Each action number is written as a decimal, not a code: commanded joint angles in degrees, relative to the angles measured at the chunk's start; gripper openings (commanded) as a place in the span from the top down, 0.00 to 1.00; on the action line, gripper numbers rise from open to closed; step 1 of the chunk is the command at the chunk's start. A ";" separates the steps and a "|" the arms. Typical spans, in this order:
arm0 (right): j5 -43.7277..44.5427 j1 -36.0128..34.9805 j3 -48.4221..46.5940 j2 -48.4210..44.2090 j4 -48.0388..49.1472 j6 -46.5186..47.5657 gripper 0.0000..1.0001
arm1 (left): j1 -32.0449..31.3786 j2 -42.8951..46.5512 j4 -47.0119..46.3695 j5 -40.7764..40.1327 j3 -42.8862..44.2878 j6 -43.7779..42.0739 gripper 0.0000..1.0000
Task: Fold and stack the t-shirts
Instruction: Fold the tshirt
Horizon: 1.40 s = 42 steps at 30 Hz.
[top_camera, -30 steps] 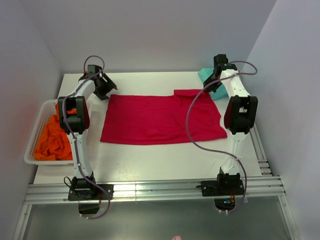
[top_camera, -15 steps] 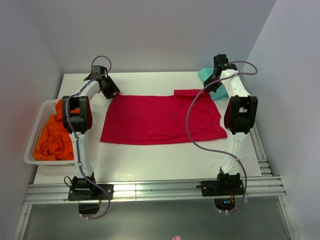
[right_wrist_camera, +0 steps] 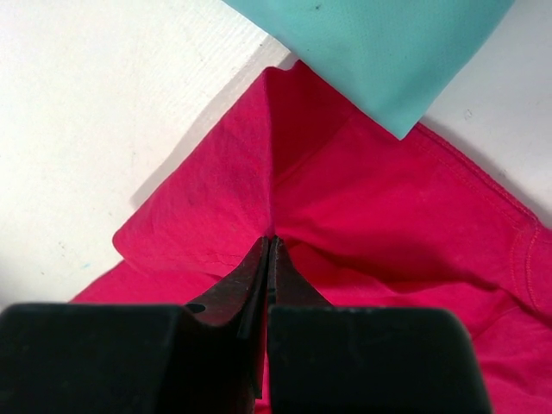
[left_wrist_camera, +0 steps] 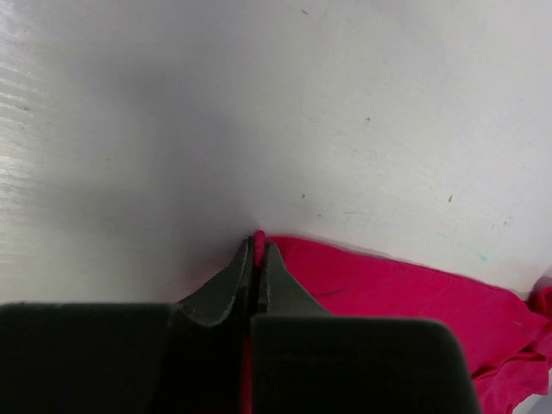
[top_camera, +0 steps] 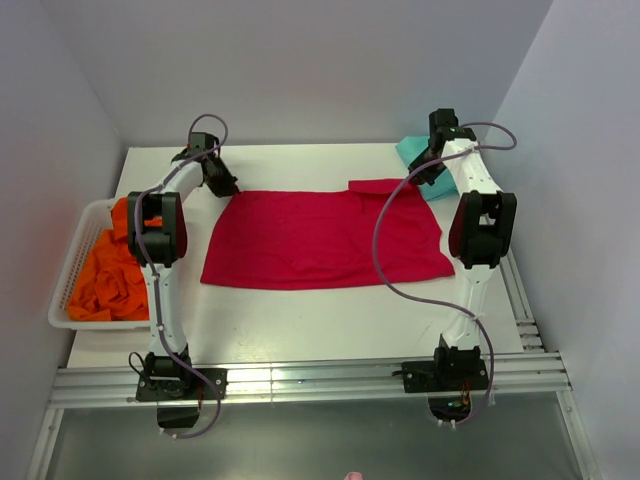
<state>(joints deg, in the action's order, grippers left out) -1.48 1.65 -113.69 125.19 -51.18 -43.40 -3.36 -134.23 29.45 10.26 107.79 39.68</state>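
Observation:
A crimson-red t-shirt (top_camera: pixel 320 240) lies spread flat across the middle of the table. My left gripper (top_camera: pixel 224 187) sits at its far left corner, shut on the red cloth edge (left_wrist_camera: pixel 258 238), which shows pinched between the jaws. At the shirt's far right corner my right gripper (top_camera: pixel 424 172) is shut on a raised fold of the red cloth (right_wrist_camera: pixel 285 172). A folded teal-green t-shirt (top_camera: pixel 413 151) lies just beyond it, and its corner (right_wrist_camera: pixel 379 52) overlaps the red one in the right wrist view.
A white slatted basket (top_camera: pixel 72 262) at the table's left edge holds bunched orange garments (top_camera: pixel 105 275). Bare white tabletop (left_wrist_camera: pixel 259 103) lies beyond the left gripper. Walls close in on three sides, and a metal rail (top_camera: pixel 310 380) runs along the near edge.
My left gripper has moved right from near the basket to the red shirt's far left corner and closed on it. The right arm has stayed where it was.

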 commanded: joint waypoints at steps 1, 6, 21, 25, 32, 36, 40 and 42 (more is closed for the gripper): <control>1.13 0.55 -3.11 -1.96 -1.47 0.95 1.00 | -0.07 -1.38 5.25 -3.05 2.86 -1.19 1.00; -0.45 0.72 -5.93 -3.01 -2.08 0.33 1.00 | -0.07 0.55 7.46 -4.46 5.06 -1.80 1.00; -4.23 0.81 8.21 -17.07 0.03 1.30 1.00 | -0.07 10.91 9.48 -7.01 0.06 -1.63 1.00; -5.47 0.63 13.13 -21.47 -0.41 2.09 1.00 | -0.34 14.17 9.83 -7.45 -1.78 -1.54 1.00; -7.40 0.63 21.75 -31.22 -1.64 4.28 1.00 | -1.65 22.07 9.66 -8.94 -7.41 -1.54 1.00; -8.45 0.63 24.56 -35.88 -3.31 5.16 1.00 | -2.71 25.59 10.01 -10.00 -11.18 -1.62 1.00; -7.76 0.72 29.12 -40.62 -4.37 5.95 1.00 | -3.32 29.64 9.84 -10.00 -15.67 -1.45 1.00; -7.05 0.63 32.11 -42.21 -4.02 6.22 1.00 | -3.76 32.10 9.57 -12.19 -17.95 -1.45 1.00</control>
<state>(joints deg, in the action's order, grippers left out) -9.13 1.93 -84.82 86.08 -54.08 -38.72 -6.52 -107.20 39.33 0.93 92.09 39.35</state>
